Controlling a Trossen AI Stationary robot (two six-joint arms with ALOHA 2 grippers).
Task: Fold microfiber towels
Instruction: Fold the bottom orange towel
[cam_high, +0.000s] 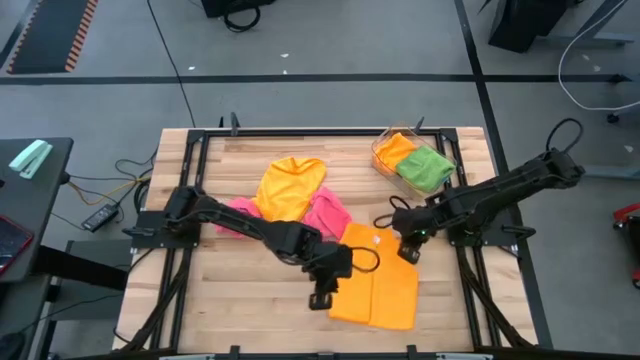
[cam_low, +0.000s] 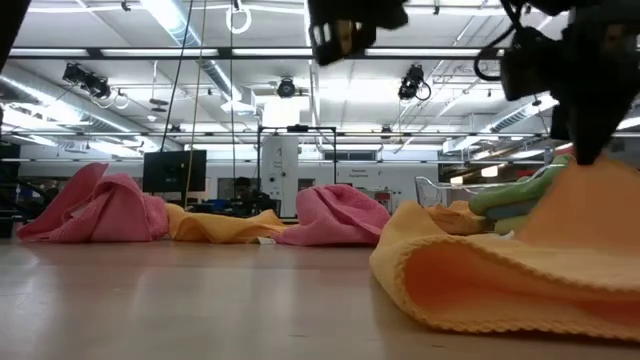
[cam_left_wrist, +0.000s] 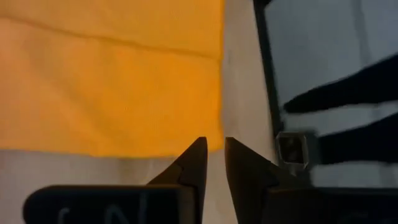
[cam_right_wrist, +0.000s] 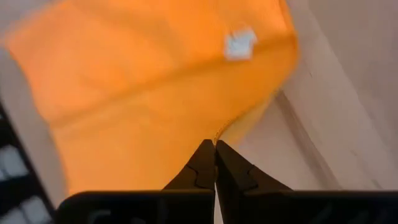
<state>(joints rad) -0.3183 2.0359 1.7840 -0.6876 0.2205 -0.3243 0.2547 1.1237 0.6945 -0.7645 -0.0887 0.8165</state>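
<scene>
2 dark arms (cam_high: 250, 225), pointed black fingers (cam_right_wrist: 200, 165)

A robotics lab or workshop hall: ceiling strip lights (cam_low: 180, 25), a black equipment rack (cam_low: 297, 165), floor cables (cam_high: 165, 45), hazard-striped matting (cam_high: 78, 35) upper left.

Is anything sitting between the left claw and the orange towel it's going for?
Nothing visible. The left claw hangs just off the orange towel, its tips at the cloth's edge with only bare table beside it. The right claw is shut on another edge.
</scene>
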